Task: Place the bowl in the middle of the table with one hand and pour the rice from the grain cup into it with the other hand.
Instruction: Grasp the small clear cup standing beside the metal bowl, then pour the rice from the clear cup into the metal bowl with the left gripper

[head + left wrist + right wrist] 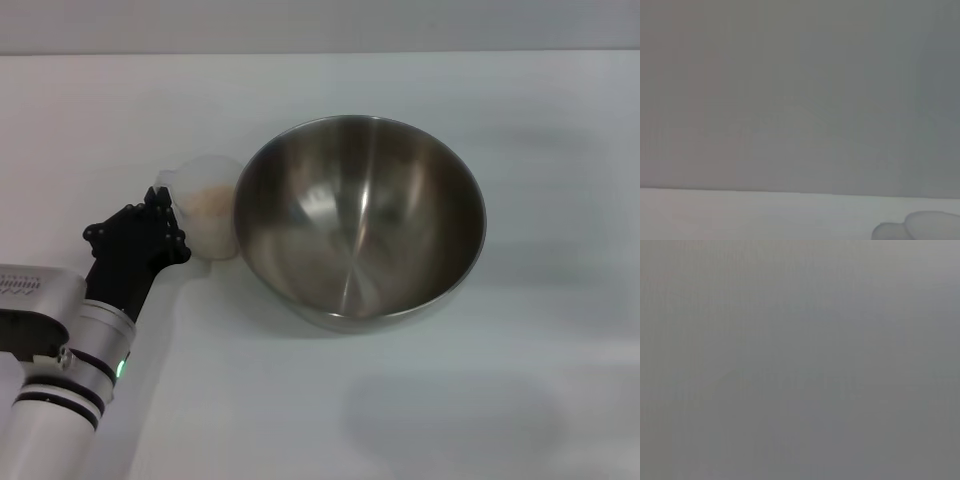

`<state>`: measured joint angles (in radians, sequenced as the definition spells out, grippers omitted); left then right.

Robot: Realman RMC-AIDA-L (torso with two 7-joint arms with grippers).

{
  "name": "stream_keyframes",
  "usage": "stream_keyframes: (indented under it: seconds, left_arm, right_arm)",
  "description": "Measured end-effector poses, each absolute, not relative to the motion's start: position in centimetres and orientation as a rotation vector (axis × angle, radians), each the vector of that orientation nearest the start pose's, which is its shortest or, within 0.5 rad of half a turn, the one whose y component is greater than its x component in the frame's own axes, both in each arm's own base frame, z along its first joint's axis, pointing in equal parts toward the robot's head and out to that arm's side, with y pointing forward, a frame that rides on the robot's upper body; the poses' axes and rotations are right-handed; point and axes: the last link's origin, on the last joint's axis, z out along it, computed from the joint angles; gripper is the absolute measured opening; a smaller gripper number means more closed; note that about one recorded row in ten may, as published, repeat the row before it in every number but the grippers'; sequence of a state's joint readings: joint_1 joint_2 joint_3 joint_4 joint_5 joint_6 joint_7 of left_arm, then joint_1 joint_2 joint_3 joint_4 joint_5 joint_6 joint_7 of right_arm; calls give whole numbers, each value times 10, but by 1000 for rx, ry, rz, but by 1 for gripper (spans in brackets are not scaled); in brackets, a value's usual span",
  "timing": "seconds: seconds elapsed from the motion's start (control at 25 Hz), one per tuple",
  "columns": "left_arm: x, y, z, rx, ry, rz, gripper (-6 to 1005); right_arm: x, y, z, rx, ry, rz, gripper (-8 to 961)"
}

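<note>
While the bowl (362,225) sits mid-counter (520,400), the left hand (165,215) is at the grain cup (205,205) just beside the bowl's left rim, rice (208,200) inside; grip can't be told. Right hand unseen.

We log just one extra: a plain grey wall (320,25) across the far side (same flat grey fills most of the left wrist view, all the right).

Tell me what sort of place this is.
Probably a lab test bench, not a kitchen: a bare white table, a steel bowl, a cup of rice and the left gripper beside it.
</note>
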<state>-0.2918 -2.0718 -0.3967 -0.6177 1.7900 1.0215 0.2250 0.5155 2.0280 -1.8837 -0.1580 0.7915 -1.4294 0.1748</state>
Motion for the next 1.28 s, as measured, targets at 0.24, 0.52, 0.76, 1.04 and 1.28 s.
stream_keyframes:
  seconds: [0.24,0.52,0.76,1.04,1.28]
  left_arm:
    - [-290,280,-91,-1671,-744,-655,21]
    - [-284,294,-59,-1557,-495,-651,21]
    - [-261,305,-46,-1519,-231,-602,22]
    - [-225,305,-45,-1519,152,-548,22]
    - [-208,302,-55,-1519,382,-446,22]
  right_arm:
    - [307,358,83,-1176,323,940,333]
    - [308,358,83,-1177,324,938,333]
    - [308,358,83,-1178,324,937,334]
    - [309,357,83,-1178,324,932,333]
    - [310,356,84,-1175,322,931,333]
